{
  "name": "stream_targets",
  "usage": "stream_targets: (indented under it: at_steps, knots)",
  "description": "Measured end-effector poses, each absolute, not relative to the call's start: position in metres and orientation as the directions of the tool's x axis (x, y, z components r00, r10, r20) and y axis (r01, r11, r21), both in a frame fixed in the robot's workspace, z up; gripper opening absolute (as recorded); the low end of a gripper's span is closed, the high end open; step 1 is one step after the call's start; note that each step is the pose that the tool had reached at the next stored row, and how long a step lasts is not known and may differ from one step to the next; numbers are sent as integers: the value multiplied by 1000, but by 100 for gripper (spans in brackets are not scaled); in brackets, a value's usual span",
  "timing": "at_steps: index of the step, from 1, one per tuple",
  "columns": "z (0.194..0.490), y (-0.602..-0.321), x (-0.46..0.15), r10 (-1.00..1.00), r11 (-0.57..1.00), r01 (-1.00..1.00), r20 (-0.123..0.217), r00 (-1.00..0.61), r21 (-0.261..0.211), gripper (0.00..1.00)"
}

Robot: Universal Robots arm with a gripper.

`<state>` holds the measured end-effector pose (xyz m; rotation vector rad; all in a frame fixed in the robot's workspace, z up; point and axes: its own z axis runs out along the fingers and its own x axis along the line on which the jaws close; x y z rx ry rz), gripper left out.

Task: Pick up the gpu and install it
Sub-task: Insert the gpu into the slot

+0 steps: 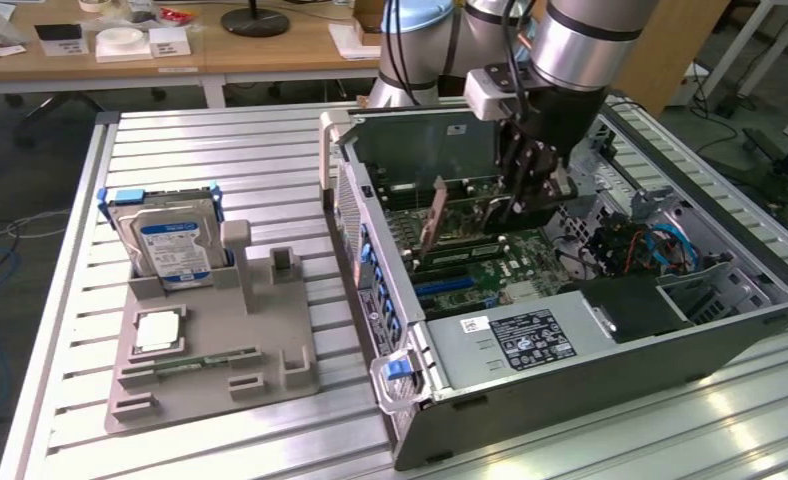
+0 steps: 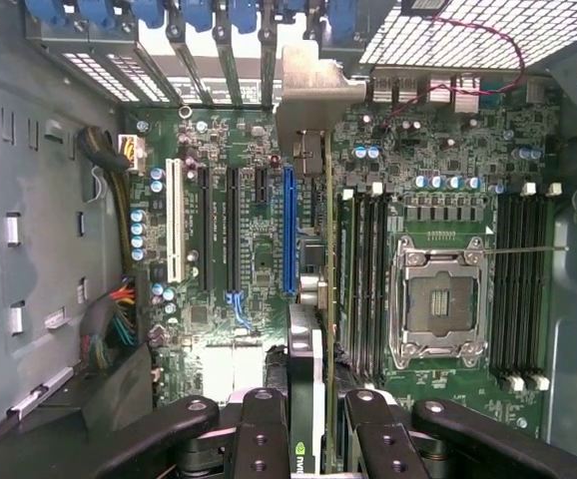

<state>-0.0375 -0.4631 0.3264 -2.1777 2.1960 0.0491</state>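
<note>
Inside the open PC case (image 1: 608, 370), the jaws are gripping the gpu (image 2: 306, 364) edge-on above the motherboard (image 2: 249, 259). If it's drifting off the blue slot (image 2: 288, 230), it's probably risking jammed contacts.

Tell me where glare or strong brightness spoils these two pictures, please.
Exterior view: light glares off the metal table at the exterior view's lower right. Wrist view: the vent grille is washed out white, while the gripper holding the gpu looks dark.
</note>
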Motion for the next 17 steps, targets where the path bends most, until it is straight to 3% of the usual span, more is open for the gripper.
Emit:
stream_targets:
  at_steps: [17]
  knots:
    - [311,-465,-43,-998,8,-1000,-56,-7,-20,27]
